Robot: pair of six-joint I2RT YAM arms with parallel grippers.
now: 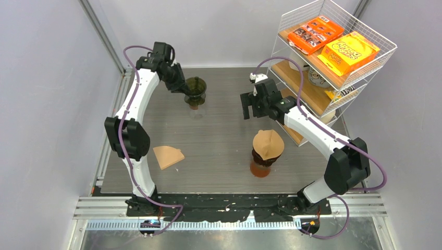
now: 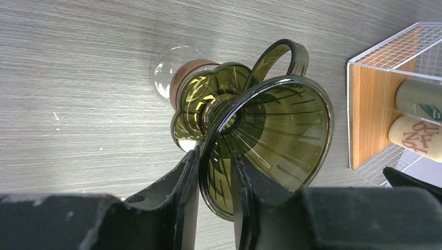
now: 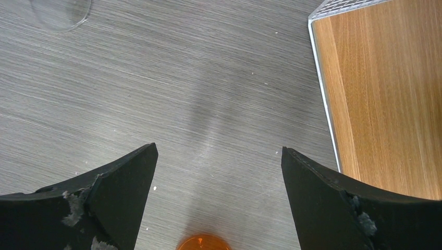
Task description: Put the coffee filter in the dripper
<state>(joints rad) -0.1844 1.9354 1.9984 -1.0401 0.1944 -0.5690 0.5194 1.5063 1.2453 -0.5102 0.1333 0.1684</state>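
A dark green transparent dripper sits on a glass carafe at the back left of the table. My left gripper straddles its near rim, one finger outside and one inside, with a slim gap showing on the inner side. A flat brown coffee filter lies on the table near the left arm. A second brown filter sits opened in another dripper on an orange carafe. My right gripper hovers wide open and empty beyond that carafe.
A white wire rack with wooden shelves stands at the back right, holding orange boxes and cups. An orange round top shows at the bottom edge of the right wrist view.
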